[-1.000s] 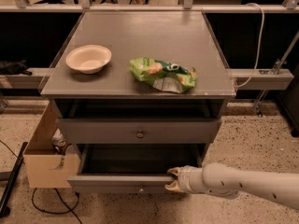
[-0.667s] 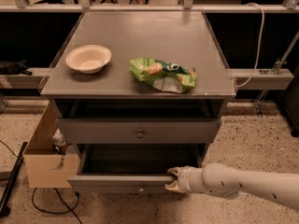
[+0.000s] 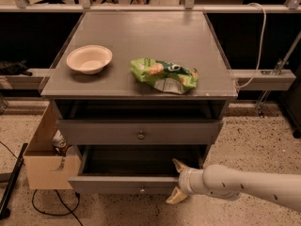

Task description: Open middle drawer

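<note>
Grey cabinet [image 3: 141, 32] on a speckled floor. On its top, a white bowl [image 3: 89, 59] sits at the left and a crumpled green chip bag [image 3: 164, 74] lies near the middle, the two apart. Under the top sits the upper drawer [image 3: 103, 132], with its round knob [image 3: 141, 135] centred on the front. Below it the middle drawer [image 3: 117, 183] stands pulled out toward the camera, its dark interior exposed. The arm [image 3: 249, 187] enters from the lower right. The gripper [image 3: 171, 181] is at the right part of that drawer's front panel, with its fingers [image 3: 178, 165] spread apart, one above the panel's top edge and one below the front. Contact with the panel cannot be judged. A cardboard box [image 3: 47, 168] stands on the floor just left of the cabinet.
</note>
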Robot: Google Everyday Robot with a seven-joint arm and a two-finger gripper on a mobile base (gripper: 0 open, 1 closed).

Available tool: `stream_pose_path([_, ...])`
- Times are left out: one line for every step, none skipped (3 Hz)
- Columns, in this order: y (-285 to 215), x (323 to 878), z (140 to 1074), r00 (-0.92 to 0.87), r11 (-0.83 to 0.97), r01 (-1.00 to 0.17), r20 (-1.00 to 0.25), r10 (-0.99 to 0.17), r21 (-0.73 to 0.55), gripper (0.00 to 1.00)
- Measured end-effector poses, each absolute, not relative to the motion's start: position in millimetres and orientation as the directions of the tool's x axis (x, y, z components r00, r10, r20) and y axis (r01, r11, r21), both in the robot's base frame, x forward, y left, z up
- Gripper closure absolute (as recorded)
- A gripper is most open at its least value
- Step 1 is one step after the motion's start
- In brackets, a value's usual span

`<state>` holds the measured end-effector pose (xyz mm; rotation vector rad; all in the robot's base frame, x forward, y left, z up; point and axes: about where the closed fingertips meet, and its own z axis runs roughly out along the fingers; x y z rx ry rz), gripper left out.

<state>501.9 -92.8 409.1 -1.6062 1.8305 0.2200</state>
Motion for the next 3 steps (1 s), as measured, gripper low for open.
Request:
stream_pose_path([-93,502,409,-0.005,0.223,-0.927,-0.585,-0.811,-0.302,0.32])
stream_pose_path([-91,485,405,0.017,0.211,-0.93,-0.608,-0.794,-0.302,0.56])
stream_pose_path([-82,457,398,0.054,0.178,-0.941,-0.643,-0.764,-0.29,0.79])
